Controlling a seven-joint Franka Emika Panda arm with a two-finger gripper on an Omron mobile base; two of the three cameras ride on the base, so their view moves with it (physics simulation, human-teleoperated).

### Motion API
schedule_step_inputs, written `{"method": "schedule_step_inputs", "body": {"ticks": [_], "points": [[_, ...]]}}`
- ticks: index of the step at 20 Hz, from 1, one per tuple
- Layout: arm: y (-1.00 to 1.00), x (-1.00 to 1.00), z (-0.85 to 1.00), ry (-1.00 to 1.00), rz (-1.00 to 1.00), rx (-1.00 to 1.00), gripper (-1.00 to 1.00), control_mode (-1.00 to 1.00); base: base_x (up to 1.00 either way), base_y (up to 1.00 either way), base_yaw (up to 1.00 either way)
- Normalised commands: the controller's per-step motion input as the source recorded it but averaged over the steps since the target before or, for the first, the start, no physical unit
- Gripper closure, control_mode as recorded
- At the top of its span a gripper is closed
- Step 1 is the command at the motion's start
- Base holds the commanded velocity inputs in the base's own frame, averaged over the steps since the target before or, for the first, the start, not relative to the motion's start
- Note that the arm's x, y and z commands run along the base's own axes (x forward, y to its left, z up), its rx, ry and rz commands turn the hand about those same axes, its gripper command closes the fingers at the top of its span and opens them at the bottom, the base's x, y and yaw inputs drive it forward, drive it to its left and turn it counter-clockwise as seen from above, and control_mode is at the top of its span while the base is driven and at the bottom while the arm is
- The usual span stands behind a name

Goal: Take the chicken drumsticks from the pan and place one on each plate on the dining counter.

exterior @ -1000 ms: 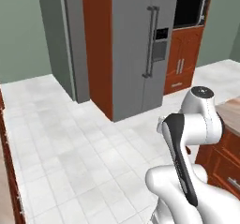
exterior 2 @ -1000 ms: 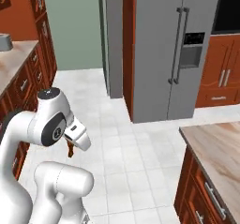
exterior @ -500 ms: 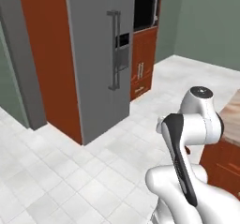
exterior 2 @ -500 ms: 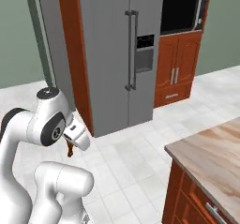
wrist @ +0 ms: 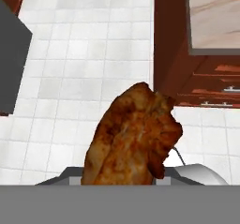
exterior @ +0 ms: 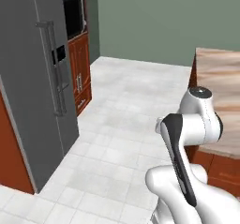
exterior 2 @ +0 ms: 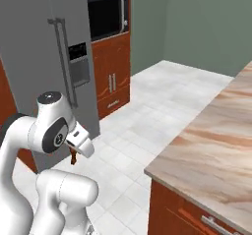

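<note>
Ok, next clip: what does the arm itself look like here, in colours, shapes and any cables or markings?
The arm has glossy white, rounded shells with dark grey-black joint sections: a long dark band runs along one link in the left base view, and a dark round joint face shows in the right base view. Each joint ends in a grey-rimmed cap. The hand is a white, boxy block. No cables show, but the dark round joint face has a small white marking.

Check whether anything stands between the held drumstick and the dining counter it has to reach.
Nothing visible does. The gripper is shut on the chicken drumstick, carried low over open white tile floor. The dining counter lies just beyond, its marble top bare where it shows; no plates appear on that part.
</note>
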Motion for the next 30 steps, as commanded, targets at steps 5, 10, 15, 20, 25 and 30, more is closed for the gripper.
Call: {"method": "schedule_step_inputs", "body": {"ticks": [5,10,15,20,25,30], "points": [[0.0,0.0,0.0,0.0,0.0,0.0,1.0,1.0,0.83,0.16,-0.71],[0.0,0.0,0.0,0.0,0.0,0.0,1.0,1.0,1.0,0.44,-0.59],[0.0,0.0,0.0,0.0,0.0,0.0,1.0,1.0,1.0,0.85,-0.48],[0.0,0.0,0.0,0.0,0.0,0.0,1.0,1.0,1.0,1.0,-0.42],[0.0,0.0,0.0,0.0,0.0,0.0,1.0,1.0,0.96,1.0,-0.35],[0.0,0.0,0.0,0.0,0.0,0.0,1.0,1.0,1.0,1.0,-0.37]]}}
